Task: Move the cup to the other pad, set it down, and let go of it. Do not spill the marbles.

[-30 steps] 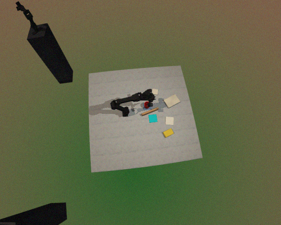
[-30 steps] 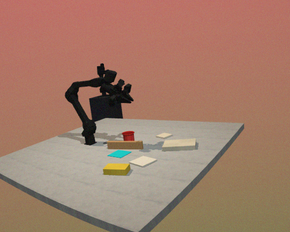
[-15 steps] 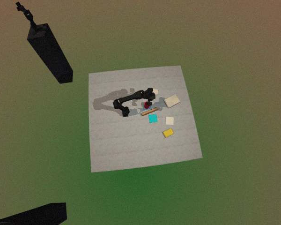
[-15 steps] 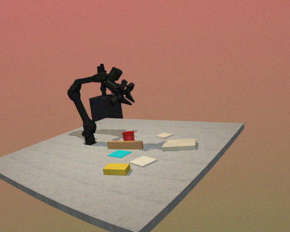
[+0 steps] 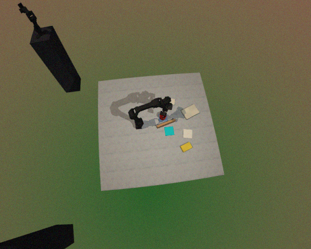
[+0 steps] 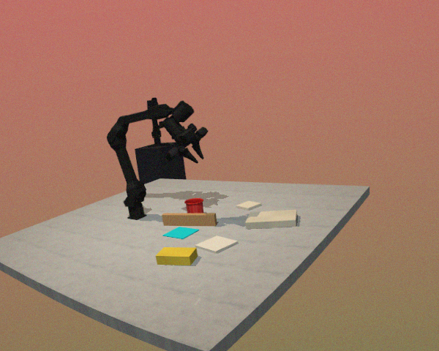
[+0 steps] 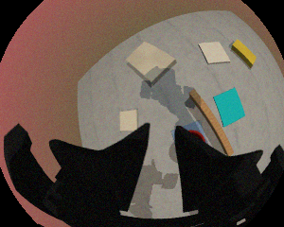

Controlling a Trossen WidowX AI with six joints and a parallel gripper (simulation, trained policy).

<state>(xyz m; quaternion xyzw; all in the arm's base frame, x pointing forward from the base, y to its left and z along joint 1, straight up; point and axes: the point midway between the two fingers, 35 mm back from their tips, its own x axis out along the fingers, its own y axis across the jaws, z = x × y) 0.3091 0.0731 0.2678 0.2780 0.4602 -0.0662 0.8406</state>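
Observation:
The red cup (image 5: 163, 117) (image 6: 194, 207) (image 7: 197, 134) stands upright on the blue pad (image 7: 192, 126), behind the wooden bar in the exterior view. Marbles cannot be made out in it; its inside is mostly hidden by a finger in the wrist view. The cyan pad (image 5: 169, 130) (image 6: 181, 232) (image 7: 229, 107) lies bare on the other side of the bar. My gripper (image 6: 200, 160) (image 7: 162, 129) is partly open and empty, pointing down at a slant, well above the cup. In the wrist view the cup shows behind the right finger's tip, not between the fingers.
The wooden bar (image 5: 166, 123) (image 6: 189, 219) (image 7: 212, 118) stands between the two pads. A large cream block (image 5: 190, 111) (image 6: 274, 218) (image 7: 150, 59), two pale tiles (image 5: 187, 133) (image 6: 249, 205) and a yellow block (image 5: 186, 147) (image 6: 176, 257) (image 7: 244, 54) lie around.

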